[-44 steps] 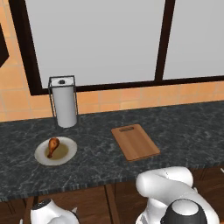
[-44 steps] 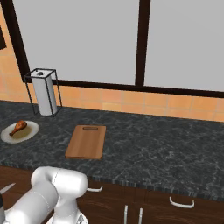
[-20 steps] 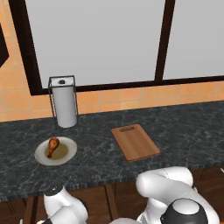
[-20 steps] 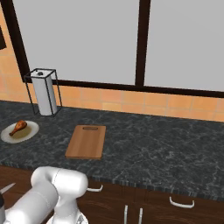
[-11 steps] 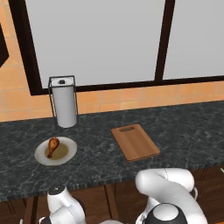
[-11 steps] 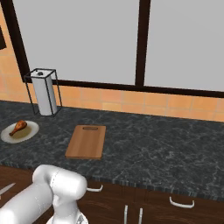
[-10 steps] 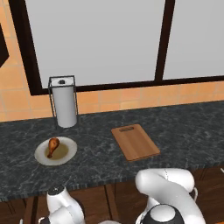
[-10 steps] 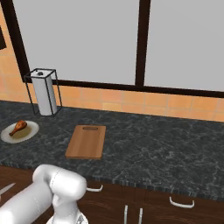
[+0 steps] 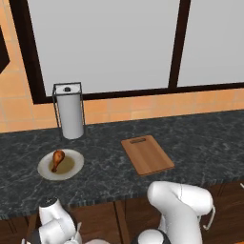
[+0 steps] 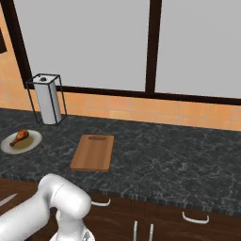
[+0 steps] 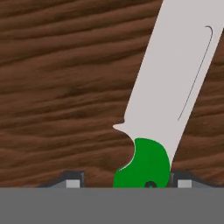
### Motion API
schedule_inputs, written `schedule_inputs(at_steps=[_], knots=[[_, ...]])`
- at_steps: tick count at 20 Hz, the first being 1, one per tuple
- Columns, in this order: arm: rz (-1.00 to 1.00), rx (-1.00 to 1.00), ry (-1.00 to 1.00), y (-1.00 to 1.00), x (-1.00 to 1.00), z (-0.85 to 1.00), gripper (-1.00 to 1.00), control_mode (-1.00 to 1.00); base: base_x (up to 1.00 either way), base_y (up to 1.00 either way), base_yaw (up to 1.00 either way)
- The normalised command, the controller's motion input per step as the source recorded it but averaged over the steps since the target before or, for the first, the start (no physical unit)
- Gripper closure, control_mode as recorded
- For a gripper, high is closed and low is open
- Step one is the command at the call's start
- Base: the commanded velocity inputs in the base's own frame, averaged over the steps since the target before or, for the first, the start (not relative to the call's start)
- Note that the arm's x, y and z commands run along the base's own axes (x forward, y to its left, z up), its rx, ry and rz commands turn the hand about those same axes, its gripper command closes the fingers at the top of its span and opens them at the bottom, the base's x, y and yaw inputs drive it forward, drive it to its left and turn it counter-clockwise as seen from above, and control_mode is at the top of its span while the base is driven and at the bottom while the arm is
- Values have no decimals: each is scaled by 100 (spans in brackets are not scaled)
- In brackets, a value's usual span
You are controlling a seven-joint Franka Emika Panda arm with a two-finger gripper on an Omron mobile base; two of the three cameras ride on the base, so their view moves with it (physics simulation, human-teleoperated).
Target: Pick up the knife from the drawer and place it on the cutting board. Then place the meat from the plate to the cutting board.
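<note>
arm: white, folded down low at the near edge of the counter, its hand below the counter front over the drawer (image 11: pixel 57 87), looking straight down onto the dark wood floor of it.

gripper (image 11: pixel 127 178): the two finger tips stand apart, one on each side of the green handle; the right tip sits just beside the handle, the left tip stands clear of it. whether the pads press the handle cannot be told.

knife (image 11: pixel 168 94): lies flat in the drawer, green handle between the finger tips, pale blade running away from the hand and slanting to the right in the hand view.

cutting board (image 9: pixel 147 155): bare, on the dark stone counter (image 9: pixel 205 138), slot handle at its far edge, right of the plate and well apart from it.

plate (image 9: pixel 47 170): on the counter at the left, about midway between the wall and the front edge.

meat (image 9: pixel 57 158): rests on the plate, bone end toward the near side.

paper towel holder (image 9: pixel 69 110): upright behind the plate, by the tiled wall.
</note>
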Motion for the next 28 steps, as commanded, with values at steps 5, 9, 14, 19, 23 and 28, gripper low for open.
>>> schedule_inputs(at_steps=[5, 9, 14, 19, 23, 28], knots=[[0, 4, -18, -18, -87, -76, -100, -100, 0, 0, 0], [0, 7, -25, -18, -88, -80, 100, -100, 0, 0, 0], [0, 0, 3, 0, -13, -20, 100, -100, 0, 0, 0], [-5, 1, 1, -1, -69, 73, 100, -100, 0, 0, 0], [-6, 0, -1, 0, -89, 100, 100, -100, 0, 0, 0], [-10, 0, 0, -44, -54, 100, 100, -100, 0, 0, 0]])
